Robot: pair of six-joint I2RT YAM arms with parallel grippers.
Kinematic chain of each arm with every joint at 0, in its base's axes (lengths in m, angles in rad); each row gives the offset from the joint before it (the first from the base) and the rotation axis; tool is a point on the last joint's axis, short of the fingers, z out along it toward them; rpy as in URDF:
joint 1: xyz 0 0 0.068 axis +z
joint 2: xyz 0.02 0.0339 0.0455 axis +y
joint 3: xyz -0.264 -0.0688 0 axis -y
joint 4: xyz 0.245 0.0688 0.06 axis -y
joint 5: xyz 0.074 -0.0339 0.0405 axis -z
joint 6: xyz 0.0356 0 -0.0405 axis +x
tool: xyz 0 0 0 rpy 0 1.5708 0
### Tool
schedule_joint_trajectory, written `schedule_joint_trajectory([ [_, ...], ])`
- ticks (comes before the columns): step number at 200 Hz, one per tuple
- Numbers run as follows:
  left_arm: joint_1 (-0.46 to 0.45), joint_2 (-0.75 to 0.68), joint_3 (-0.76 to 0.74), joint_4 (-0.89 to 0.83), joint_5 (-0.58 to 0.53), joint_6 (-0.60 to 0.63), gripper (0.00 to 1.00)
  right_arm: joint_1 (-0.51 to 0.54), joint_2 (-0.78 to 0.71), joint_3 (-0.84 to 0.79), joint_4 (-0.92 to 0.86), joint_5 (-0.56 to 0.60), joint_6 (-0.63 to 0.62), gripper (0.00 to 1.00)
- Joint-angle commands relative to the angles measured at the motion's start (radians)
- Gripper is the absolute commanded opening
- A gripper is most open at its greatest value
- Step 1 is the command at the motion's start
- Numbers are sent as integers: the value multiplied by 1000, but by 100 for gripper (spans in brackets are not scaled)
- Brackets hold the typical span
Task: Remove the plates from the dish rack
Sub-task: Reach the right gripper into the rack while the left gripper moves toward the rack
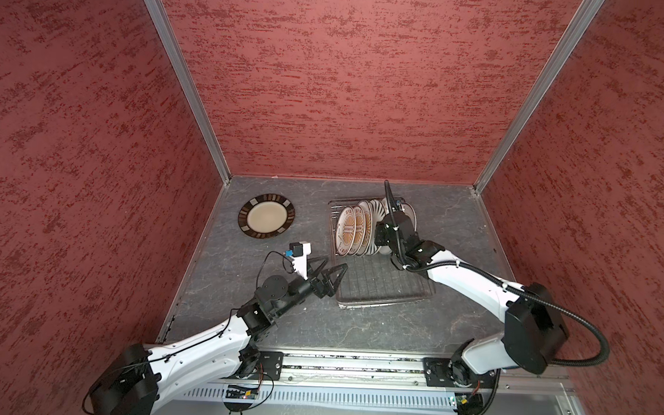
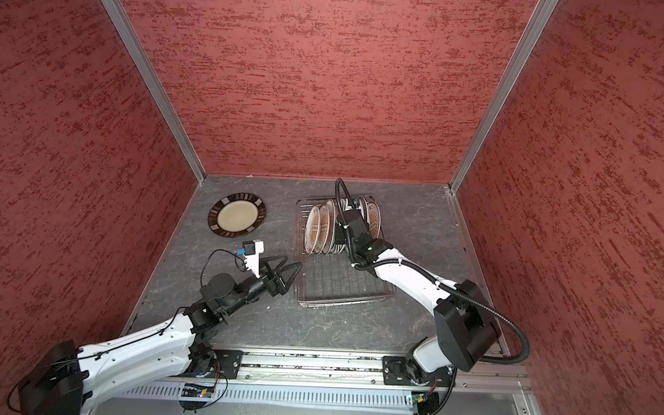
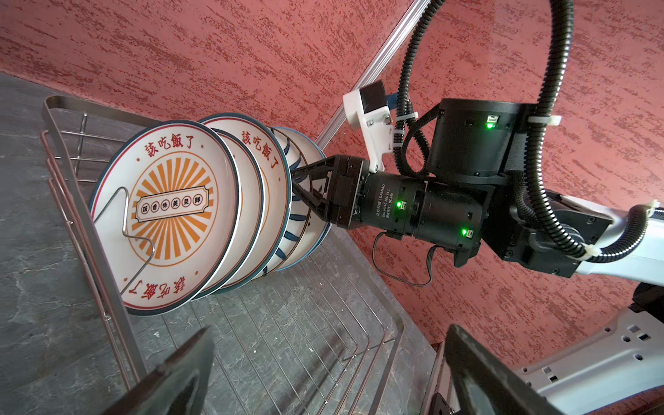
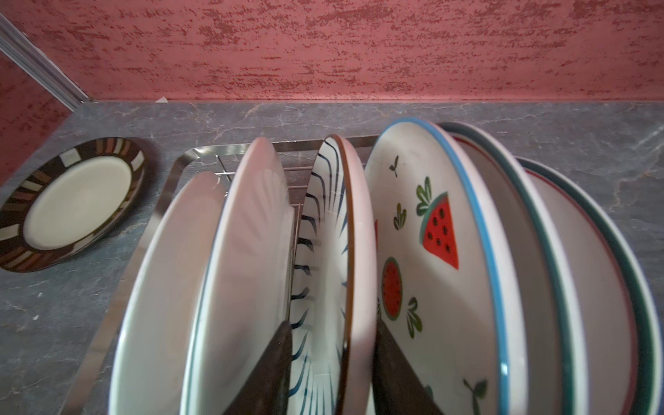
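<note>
While the right arm (image 1: pixel 468 281) stretches, wrist tilted down, over the silver wire dish rack (image 1: pixel 381 282), the right jaws straddle a glossy blue-striped plate (image 4: pixel 323 222) standing on edge; whether they pinch it I cannot tell. The left jaws gape wide beside the rack, and a round dark-rimmed plate (image 1: pixel 266 216) lies flat on the marbled desk (image 1: pixel 357 323).

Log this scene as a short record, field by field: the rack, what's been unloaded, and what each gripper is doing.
dish rack: on the grey table, plates standing upright in its far end
unloaded: one dark-rimmed plate lying flat on the table, left of the rack
left gripper: open, holding nothing, at the rack's left edge
right gripper: fingers either side of the striped plate, next to the watermelon plate; firm grip not certain
</note>
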Motion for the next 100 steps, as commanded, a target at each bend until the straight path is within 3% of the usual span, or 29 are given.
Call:
schedule_joint_trajectory([
  [1, -8, 24, 37, 38, -29, 25, 99, -4, 15, 49, -8, 59, 6, 29],
  [47, -9, 67, 48, 48, -58, 31, 99, -4, 35, 39, 31, 57, 15, 23],
  [100, -9, 51, 25, 40, -75, 29, 99, -5, 57, 12, 88, 91, 41, 27],
])
